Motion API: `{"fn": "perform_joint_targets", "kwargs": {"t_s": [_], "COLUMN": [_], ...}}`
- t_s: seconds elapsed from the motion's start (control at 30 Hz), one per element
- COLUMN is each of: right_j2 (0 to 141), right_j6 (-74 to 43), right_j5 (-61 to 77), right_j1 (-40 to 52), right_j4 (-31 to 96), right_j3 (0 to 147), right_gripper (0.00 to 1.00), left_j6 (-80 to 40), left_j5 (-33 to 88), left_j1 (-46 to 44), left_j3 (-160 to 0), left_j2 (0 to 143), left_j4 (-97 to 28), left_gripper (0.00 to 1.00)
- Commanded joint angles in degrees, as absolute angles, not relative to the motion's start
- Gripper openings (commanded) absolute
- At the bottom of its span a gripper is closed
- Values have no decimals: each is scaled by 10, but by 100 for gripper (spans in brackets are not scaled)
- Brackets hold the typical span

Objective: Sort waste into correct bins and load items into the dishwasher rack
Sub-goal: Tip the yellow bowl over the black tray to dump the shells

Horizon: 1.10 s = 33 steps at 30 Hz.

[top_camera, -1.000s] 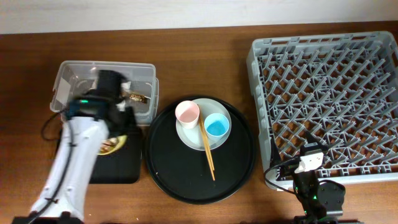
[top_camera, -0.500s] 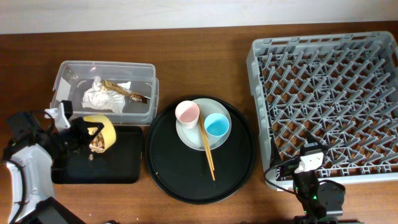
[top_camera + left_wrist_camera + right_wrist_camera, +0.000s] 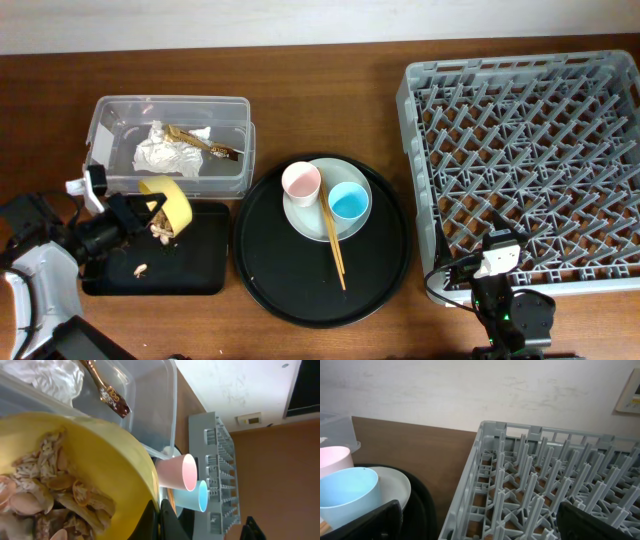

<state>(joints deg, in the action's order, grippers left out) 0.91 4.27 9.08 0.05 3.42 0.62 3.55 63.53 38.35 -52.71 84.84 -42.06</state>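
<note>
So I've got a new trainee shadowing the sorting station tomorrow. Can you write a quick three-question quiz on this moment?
1. True or false: the crumpled napkin and the brown-and-gold wrapper lie in the clear tub.
2. What is the left gripper holding over the flat black tray?
A. the pink cup
B. the yellow bowl, tipped, with food scraps in it
C. the chopsticks
3. Fill in: the dishwasher rack holds ____ of the dishes.

Key: 1 true. 2 B. 3 none; both cups, including the blue cup, stand on the plate in the round black tray.
</note>
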Motion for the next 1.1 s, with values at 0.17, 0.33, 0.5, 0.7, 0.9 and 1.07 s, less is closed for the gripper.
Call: {"fn": "perform_joint_targets", "kwargs": {"t_s": [0.17,0.33,0.5,0.7,0.9,1.07], "right_j2": [5,5,5,5,7,7], "right_j6": [36,36,36,36,36,36], "right_j5": [90,90,90,90,90,90], "right_j1": [5,5,5,5,5,5], "right_j4": [37,37,37,37,37,37], "right_j3": [3,3,3,3,3,3], "right_gripper": [99,99,99,99,99,99], "left_j6": [130,145,145,85,10,4], "left_j5": [711,797,902,902,902,902], "left_j1": [495,530,540,540,540,540], "left_j3": [-517,-445,-413,-413,-413,-413], "left_j2": [839,839,839,839,839,839], "left_j4": [-526,-457,-409,-408,-386,-381], "left_gripper": [0,0,0,0,0,0]}}
